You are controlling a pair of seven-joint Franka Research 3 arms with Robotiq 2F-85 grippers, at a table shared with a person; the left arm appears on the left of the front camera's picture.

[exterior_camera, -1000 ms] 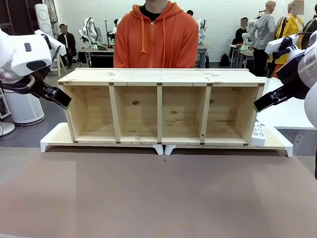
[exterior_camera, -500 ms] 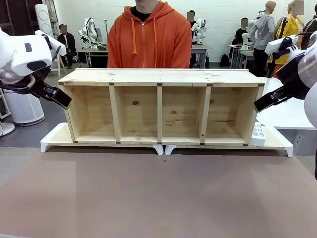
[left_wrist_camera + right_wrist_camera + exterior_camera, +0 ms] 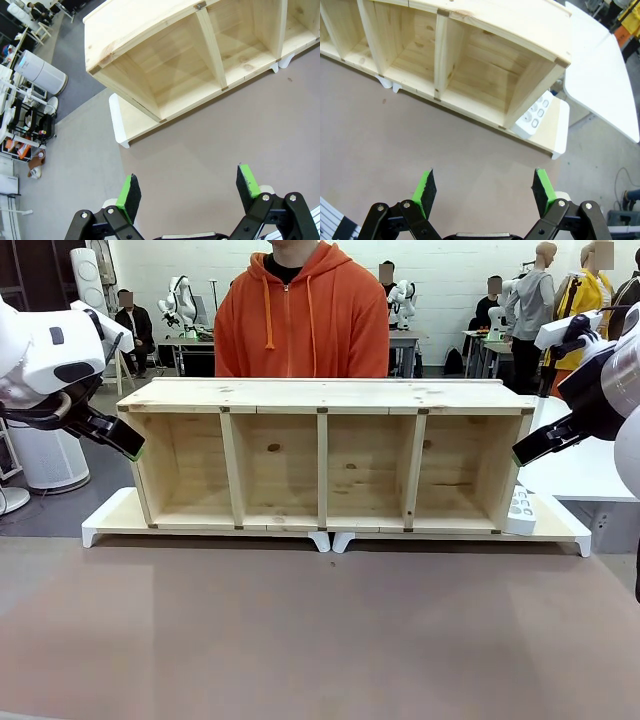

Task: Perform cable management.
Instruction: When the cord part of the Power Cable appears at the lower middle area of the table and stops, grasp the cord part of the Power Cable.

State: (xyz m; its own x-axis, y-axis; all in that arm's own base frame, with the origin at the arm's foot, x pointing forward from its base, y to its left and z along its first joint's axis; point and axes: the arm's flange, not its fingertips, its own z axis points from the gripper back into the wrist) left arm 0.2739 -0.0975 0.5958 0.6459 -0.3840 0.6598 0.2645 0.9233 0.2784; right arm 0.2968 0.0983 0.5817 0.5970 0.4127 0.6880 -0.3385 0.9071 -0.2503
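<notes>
The left end effector point(image 3: 189, 187) hangs with its green pads point(image 3: 130, 192) wide apart and nothing between them, poised above bare brown bench point(image 3: 320, 640) off the left end of a four-compartment wooden shelf unit point(image 3: 320, 395). The right end effector point(image 3: 483, 186) is likewise spread open and empty, held above the bench near the unit's right end. The shelf unit lies lengthwise with its open compartments facing the robot, resting on two low white risers point(image 3: 110, 515) set end to end. A white power strip point(image 3: 532, 116) lies flat on the right-hand riser, against the outside of the unit's right end wall, sockets up. The cable joined to it cannot be traced from here; it is probably hidden behind the unit or off the bench's far right side. A person in an orange hoodie point(image 3: 305, 315) stands at the far side, behind the shelf unit, hands hidden. The work seems to be at its very start: both arms wait in a ready pose and nothing is yet gripped. The likely next move falls to the right arm, which is nearer the strip; it would need to drop toward the riser and close across the strip's narrow body without striking the end wall.
</notes>
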